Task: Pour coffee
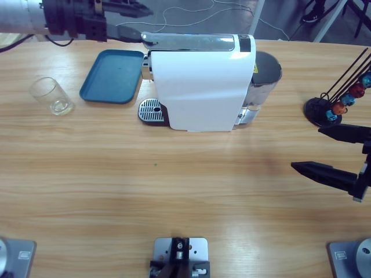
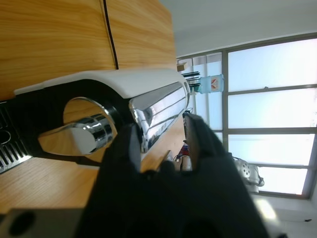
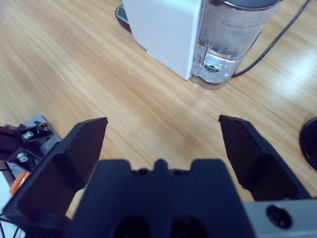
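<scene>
Chrome lever (image 2: 158, 111) on the coffee machine (image 1: 200, 84) sits between our left tool (image 2: 161, 144)'s narrowly parted jaws, so we'd pinch squarely before lifting, while our right tool (image 3: 161, 136) waits spread wide.

The coffee machine (image 1: 200, 87) has a white body, a chrome lever (image 2: 161, 109) along its top and a silver perforated drip grate (image 1: 152, 110). Its water tank (image 3: 228, 37) is clear with a dark grey lid. The tray (image 1: 111, 76) is teal blue. The tumbler (image 1: 51, 95) is clear glass. The capsule holder (image 1: 330, 107) is black (its capsules red, orange and blue). The table (image 1: 174, 191) is light wood with a streaked grain. Both grippers' jaws are black.
</scene>
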Robot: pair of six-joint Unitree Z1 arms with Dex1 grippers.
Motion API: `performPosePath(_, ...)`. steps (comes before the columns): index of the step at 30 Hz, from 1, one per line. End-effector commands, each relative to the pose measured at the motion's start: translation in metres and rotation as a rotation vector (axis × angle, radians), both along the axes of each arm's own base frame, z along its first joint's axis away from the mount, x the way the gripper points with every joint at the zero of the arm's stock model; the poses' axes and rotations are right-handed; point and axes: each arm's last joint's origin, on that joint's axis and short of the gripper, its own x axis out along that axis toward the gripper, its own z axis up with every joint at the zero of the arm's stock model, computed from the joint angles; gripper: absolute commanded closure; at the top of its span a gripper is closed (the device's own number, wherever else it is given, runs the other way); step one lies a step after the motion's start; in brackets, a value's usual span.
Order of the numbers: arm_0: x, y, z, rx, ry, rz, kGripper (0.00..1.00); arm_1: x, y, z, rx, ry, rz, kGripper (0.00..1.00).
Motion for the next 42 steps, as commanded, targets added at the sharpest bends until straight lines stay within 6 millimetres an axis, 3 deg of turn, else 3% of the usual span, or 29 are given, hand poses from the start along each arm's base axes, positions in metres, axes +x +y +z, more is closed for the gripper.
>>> performPosePath(1, -0.016, -0.008, 0.020, -0.008, -0.123, -0.015, 1.000, -0.007, -0.005, -0.006, -0.003, -0.015, 0.013, 0.000)
performPosePath(6, -0.020, -0.008, 0.038, -0.036, -0.175, -0.013, 1.000, -0.008, -0.006, -0.006, 0.001, -0.021, 0.012, 0.000)
performPosePath(13, -0.029, -0.004, 0.081, -0.080, -0.244, -0.003, 1.000, -0.009, -0.006, -0.006, 0.004, -0.028, 0.010, 0.000)
performPosePath(17, -0.041, 0.004, 0.090, -0.041, -0.305, 0.008, 0.991, -0.015, -0.013, 0.000, 0.027, -0.060, -0.017, 0.000)
performPosePath(19, -0.058, 0.012, 0.094, 0.075, -0.363, 0.065, 0.603, -0.025, -0.022, 0.013, 0.050, -0.052, -0.053, 0.000)
performPosePath(20, -0.073, 0.018, 0.098, 0.185, -0.427, 0.104, 0.507, -0.030, -0.027, 0.017, 0.057, -0.043, -0.088, 0.000)
performPosePath(23, -0.110, 0.029, 0.102, 0.492, -0.629, 0.153, 0.490, -0.026, -0.034, 0.040, 0.046, -0.069, -0.243, 0.000)
performPosePath(27, -0.138, 0.042, 0.076, 0.760, -0.715, 0.146, 0.256, 0.012, -0.042, 0.073, -0.035, -0.041, -0.547, 0.035)
performPosePath(30, -0.159, 0.064, 0.052, 0.810, -0.696, 0.140, 0.202, 0.037, -0.052, 0.076, 0.011, 0.002, -0.738, 0.478)
performPosePath(31, -0.167, 0.072, 0.043, 0.825, -0.698, 0.132, 0.202, 0.045, -0.054, 0.072, 0.030, 0.017, -0.777, 0.562)
performPosePath(35, -0.188, 0.092, 0.021, 0.863, -0.702, 0.101, 0.203, 0.062, -0.058, 0.047, 0.019, 0.060, -0.856, 0.590)
performPosePath(38, -0.201, 0.104, 0.008, 0.880, -0.701, 0.090, 0.202, 0.070, -0.058, 0.042, 0.039, 0.024, -0.880, 0.704)
performPosePath(42, -0.214, 0.119, -0.008, 0.893, -0.723, 0.105, 0.202, 0.085, -0.057, 0.036, 0.014, 0.028, -0.904, 0.699)
